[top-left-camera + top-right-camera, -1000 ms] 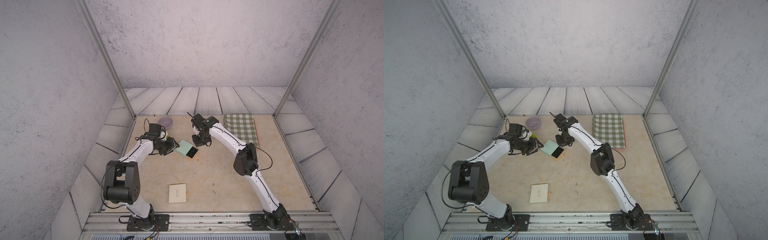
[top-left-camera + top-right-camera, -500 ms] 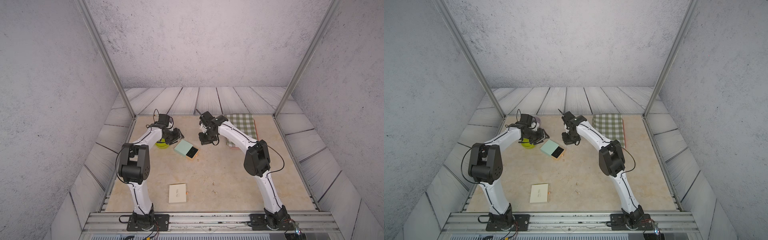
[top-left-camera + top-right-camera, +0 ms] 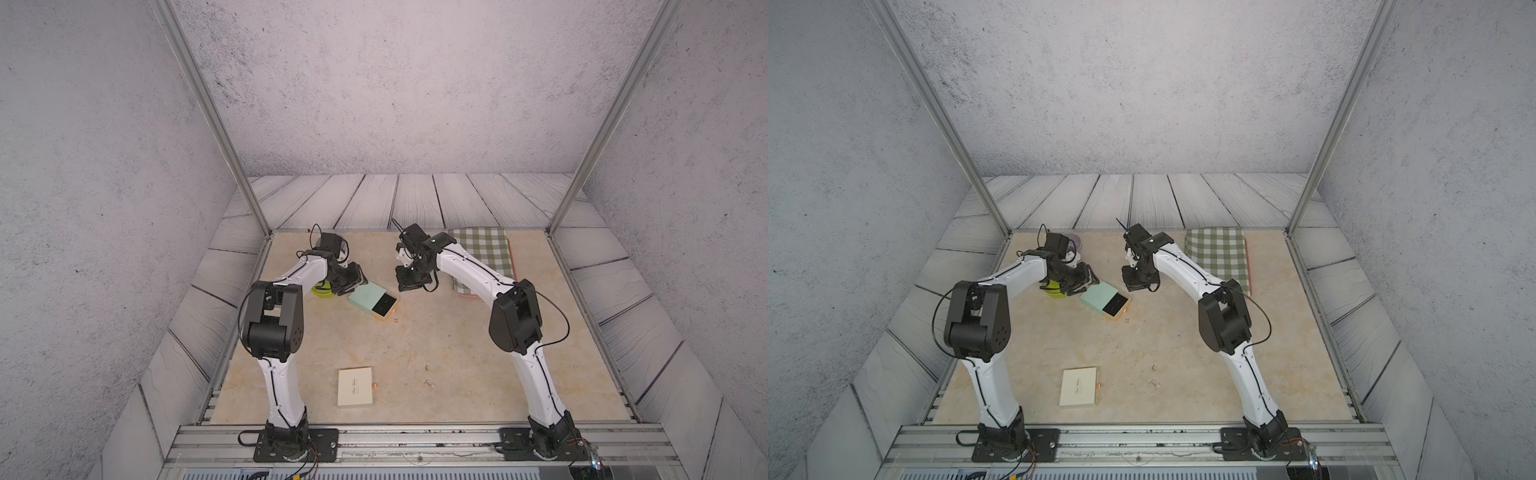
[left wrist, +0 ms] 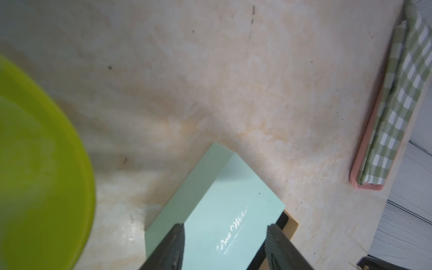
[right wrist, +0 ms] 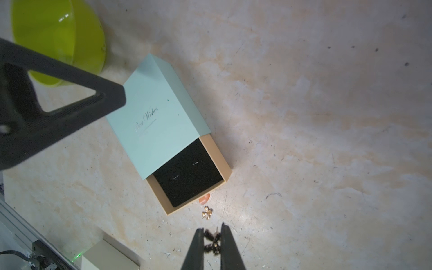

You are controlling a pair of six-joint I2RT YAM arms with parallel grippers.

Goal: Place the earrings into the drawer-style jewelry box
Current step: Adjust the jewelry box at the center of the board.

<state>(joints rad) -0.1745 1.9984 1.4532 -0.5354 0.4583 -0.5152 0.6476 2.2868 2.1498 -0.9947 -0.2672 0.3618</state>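
Observation:
The drawer-style jewelry box is mint green, and its tan drawer stands partly pulled out, showing black foam. My left gripper hovers open over the box's closed end, its jaws about as wide apart as the sleeve. In a top view my right gripper hangs raised just behind the drawer. It is shut on a small flower-shaped earring. A gold earring lies on the table by the drawer's front. Two more earrings lie nearer the front.
A lime green bowl sits just left of the box, under my left wrist. A cream flat box lies near the front edge. A green checkered cloth on a pink tray is at the back right. A purple bowl peeks out behind my left wrist.
My left arm has drawn its elbow up and inward. My left gripper has shifted slightly back over the box, uncovering the green bowl. My right gripper has stayed almost in place.

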